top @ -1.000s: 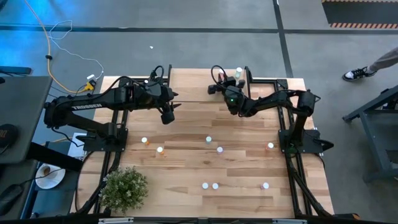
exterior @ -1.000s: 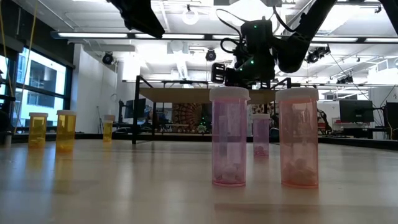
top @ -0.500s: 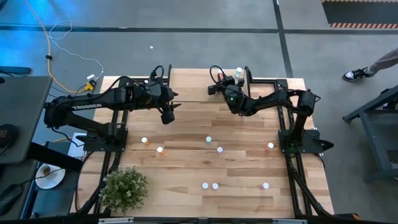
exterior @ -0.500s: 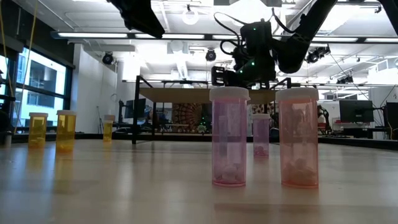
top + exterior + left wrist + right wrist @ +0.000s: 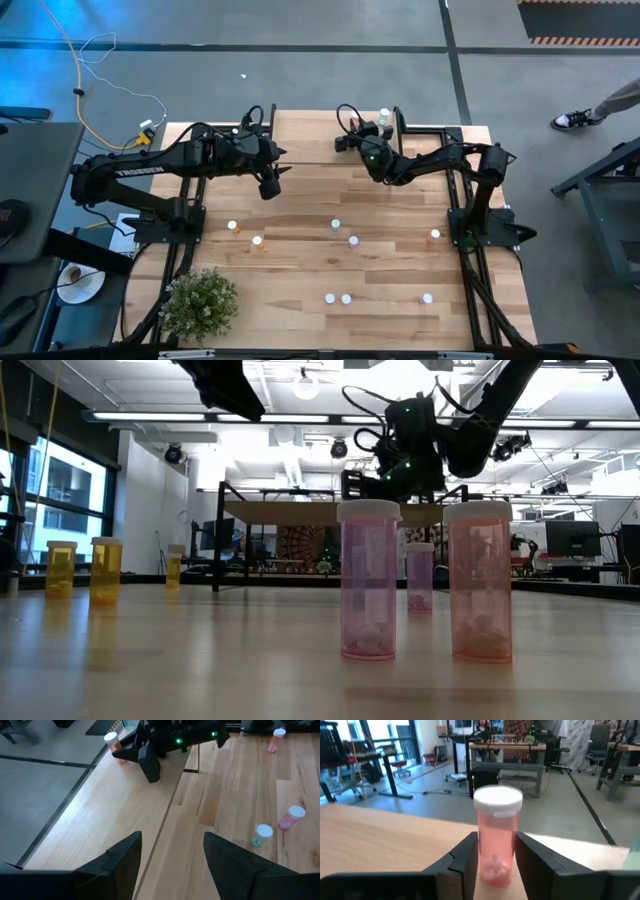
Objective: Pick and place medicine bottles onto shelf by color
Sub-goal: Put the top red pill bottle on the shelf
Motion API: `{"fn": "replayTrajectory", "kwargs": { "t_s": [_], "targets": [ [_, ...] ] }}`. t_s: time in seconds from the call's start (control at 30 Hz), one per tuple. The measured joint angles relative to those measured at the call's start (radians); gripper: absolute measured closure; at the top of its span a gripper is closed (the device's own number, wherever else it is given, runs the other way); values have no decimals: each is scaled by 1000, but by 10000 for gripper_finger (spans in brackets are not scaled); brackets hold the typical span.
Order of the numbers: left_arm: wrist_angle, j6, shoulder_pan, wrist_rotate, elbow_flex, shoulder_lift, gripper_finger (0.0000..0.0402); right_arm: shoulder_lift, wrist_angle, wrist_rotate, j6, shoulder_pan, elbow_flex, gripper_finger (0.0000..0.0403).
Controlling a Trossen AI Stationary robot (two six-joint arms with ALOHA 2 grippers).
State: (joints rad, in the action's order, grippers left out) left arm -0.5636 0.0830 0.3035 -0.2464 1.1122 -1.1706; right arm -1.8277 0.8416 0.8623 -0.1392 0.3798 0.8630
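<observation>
My right gripper (image 5: 496, 857) reaches over the shelf (image 5: 310, 145) at the upper middle of the high view, with a red bottle (image 5: 497, 840) standing upright between its fingers (image 5: 462, 860). The bottle's base rests on the light wood, which is why I judge this to be the set-down. The jaws sit close on either side of the bottle, but I cannot tell whether they press it or have just let go. In the left wrist view the same bottle (image 5: 113, 744) shows at the upper left, at the shelf's far edge.

I judge the far end is meant for reds, though no other red stands close enough for me to be sure. A pale bottle (image 5: 384, 117) stands just beside my right gripper (image 5: 358, 137) in the high view, at the upper edge of the table (image 5: 400, 290).

My left gripper (image 5: 170, 865) hangs above the shelf's left part, jaws apart and holding nothing. It waits there.

The rest of the bottles stand scattered on the table across the lower half of the high view. In the low view two pink bottles (image 5: 368, 580) stand close at centre frame and three orange bottles (image 5: 106, 570) at the left. A green plant (image 5: 200, 303) sits at the lower left of the high view, away from my work.
</observation>
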Motion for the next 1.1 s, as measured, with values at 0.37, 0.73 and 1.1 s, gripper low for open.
{"fn": "replayTrajectory", "kwargs": {
  "t_s": [0.37, 0.73, 1.1],
  "targets": [
    [0, 0, 0, 0, 0, 0, 200, -1, 16, 1, 0, -1, 0, 263],
    [0, 0, 0, 0, 0, 0, 200, 0, 16, 19, -15, -1, 0, 263],
    [0, 0, 0, 0, 0, 0, 200, 0, 25, 1, -18, -1, 0, 260]
  ]
}}
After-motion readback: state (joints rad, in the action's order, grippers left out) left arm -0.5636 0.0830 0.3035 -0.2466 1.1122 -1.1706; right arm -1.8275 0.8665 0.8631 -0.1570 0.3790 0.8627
